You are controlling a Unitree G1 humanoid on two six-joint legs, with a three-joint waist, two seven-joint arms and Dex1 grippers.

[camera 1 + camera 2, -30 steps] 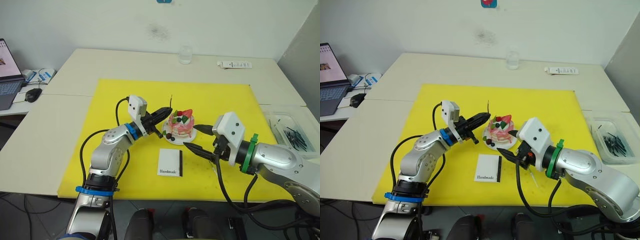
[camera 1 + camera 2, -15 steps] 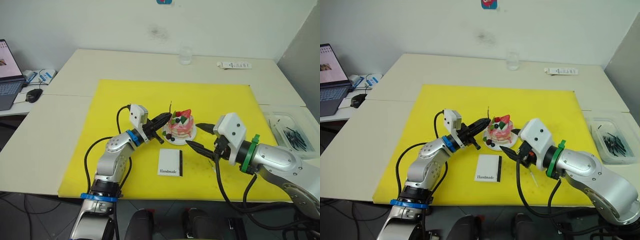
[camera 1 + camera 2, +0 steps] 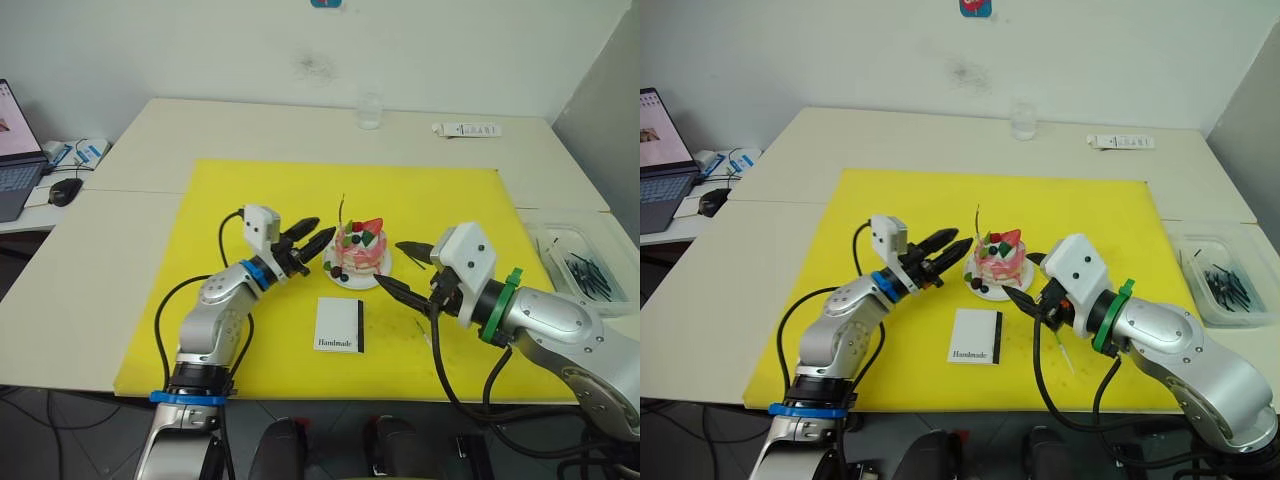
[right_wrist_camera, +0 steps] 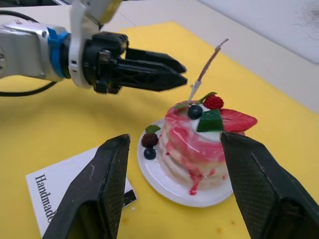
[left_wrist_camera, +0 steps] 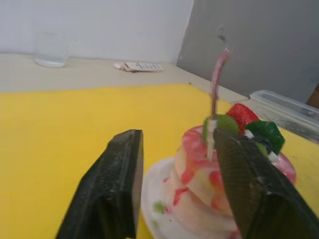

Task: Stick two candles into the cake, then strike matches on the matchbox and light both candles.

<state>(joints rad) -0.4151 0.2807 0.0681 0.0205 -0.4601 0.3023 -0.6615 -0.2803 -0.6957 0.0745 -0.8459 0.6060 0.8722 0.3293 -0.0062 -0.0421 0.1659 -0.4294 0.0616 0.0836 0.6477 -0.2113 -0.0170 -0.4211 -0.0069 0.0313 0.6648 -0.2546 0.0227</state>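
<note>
Pale tabletops point(image 3: 300, 130) pushed together fill the room's floor space below a white wall, and a yellow mat point(image 3: 250, 190) covers the middle of them. On that mat, near its centre, stands the cake point(image 3: 361, 251), pink and round on its small white plate point(image 3: 352, 281), with a strawberry, green leaves and dark berries on top.

Right of the cake reaches the right gripper point(image 3: 399, 266), its two black fingers spread wide and holding nothing; one tip lies near the plate's rim, the other higher beside the cake. Left of the cake is the left gripper point(image 3: 318, 238), also parted and empty, its tips just short of the cake's left side.

Off the mat, well right of the cake, a clear plastic tray point(image 3: 556, 236) holds a loose heap of dark matches point(image 3: 585, 272). Just in front of the cake lies the matchbox point(image 3: 340, 325), flat and white, its black strip along the right edge and "Handmade" printed near the front.

One candle point(image 5: 216, 94) stands stuck in the cake's top on the left side, thin and nearly upright, leaning slightly, its tip dark. A small clear glass point(image 3: 371, 110) sits far behind the cake.
</note>
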